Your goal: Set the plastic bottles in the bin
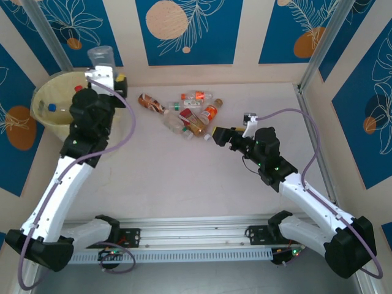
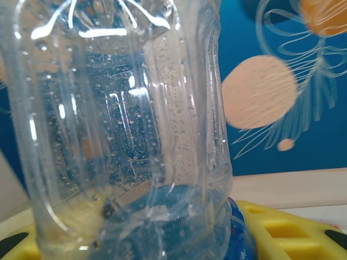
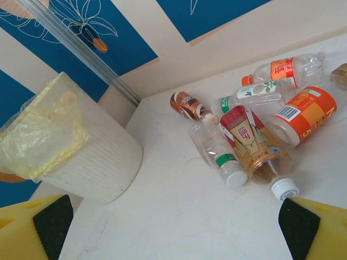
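Left jaws clamp a clear bottle (image 1: pixel 101 56) above the bin (image 1: pixel 49 122) (bottles lie inside it). Right jaws stand wide, empty, just beside the other bottles (image 1: pixel 187 116) lying on the table (image 1: pixel 159 171).

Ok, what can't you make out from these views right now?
Bin contents, top view: the left arm covers much of the inside, so no count.
Clear bottle, left wrist view: both ends cut off by the frame edges.
Far-right bottle, right wrist view: cut by the right edge.
Pile labels, top view: too small to read.
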{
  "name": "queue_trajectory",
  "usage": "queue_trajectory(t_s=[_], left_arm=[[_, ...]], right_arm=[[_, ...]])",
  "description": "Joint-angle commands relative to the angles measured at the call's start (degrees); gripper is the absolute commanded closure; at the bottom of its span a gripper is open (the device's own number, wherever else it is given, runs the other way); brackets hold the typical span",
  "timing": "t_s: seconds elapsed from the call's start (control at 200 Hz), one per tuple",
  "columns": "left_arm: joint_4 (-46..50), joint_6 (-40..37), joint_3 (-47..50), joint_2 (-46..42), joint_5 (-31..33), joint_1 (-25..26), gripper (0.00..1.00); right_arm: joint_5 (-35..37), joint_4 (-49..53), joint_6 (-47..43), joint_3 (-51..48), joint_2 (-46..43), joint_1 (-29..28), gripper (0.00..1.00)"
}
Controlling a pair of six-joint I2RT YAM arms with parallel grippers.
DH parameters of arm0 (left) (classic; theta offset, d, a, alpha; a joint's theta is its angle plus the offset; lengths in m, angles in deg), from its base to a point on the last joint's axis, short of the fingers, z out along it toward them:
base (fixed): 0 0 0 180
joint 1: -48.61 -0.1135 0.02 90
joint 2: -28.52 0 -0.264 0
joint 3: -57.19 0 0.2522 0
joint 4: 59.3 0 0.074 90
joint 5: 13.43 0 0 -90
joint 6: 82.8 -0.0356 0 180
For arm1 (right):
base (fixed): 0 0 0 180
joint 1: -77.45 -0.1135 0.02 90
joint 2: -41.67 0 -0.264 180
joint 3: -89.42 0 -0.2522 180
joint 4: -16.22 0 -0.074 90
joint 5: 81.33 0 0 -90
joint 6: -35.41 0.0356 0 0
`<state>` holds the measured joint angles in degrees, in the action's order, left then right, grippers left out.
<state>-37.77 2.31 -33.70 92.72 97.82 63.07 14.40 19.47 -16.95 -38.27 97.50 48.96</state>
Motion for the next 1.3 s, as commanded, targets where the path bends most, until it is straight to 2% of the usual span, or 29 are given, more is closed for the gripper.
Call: queue_trajectory(t_s=[0.0,0.085,0.285,0.51,0.63,0.77,0.895,0.95,1.02,1.075,1.145,1.295], left_arm=[[9.92,4.71,-4.88,2.38,-5.40,-6.15,0.57],[13.47,7.21,-6.90,4.23,-9.16,-10.28,0.57],[11.16,11.39,-6.16,7.29,-17.74,-18.22,0.56],[7.45,14.52,-6.00,12.88,-23.20,-23.84,0.56],[7.12,14.83,-6.02,15.66,-23.13,-24.68,0.54],[4.21,15.15,-3.43,17.13,-27.40,-24.81,0.49],[2.05,15.30,-2.40,18.21,-28.20,-24.91,0.48],[2.72,15.66,-3.00,18.66,-29.18,-24.94,0.42],[3.72,16.35,-3.72,18.69,-30.49,-24.96,0.28],[3.64,16.65,-3.87,18.34,-31.51,-24.94,0.20],[4.51,16.61,-4.77,18.24,-32.67,-24.99,0.16],[6.61,17.45,-6.18,17.81,-30.85,-24.94,0.06]], right_arm=[[-1.95,-1.60,-0.40,2.06,-0.05,-0.33,0.00],[-4.12,-2.22,-1.12,2.32,0.20,-0.34,0.00],[-6.59,-0.90,-2.29,3.45,0.76,-0.43,0.00],[-5.84,1.18,-2.66,3.89,0.50,-0.51,0.00],[-4.66,2.48,-2.58,4.17,0.42,-0.54,0.00],[-3.69,2.93,-2.54,4.34,0.34,-0.48,0.00],[-3.62,3.24,-2.75,4.69,0.50,-0.43,0.01],[-3.56,3.58,-2.82,4.86,0.52,-0.43,0.00],[-3.48,3.79,-2.80,4.96,0.50,-0.43,0.00],[-3.43,3.78,-2.67,5.03,0.51,-0.36,0.00],[-3.45,3.81,-2.60,4.96,0.50,-0.40,0.00],[-3.30,4.01,-2.58,4.96,0.54,-0.43,0.00]])
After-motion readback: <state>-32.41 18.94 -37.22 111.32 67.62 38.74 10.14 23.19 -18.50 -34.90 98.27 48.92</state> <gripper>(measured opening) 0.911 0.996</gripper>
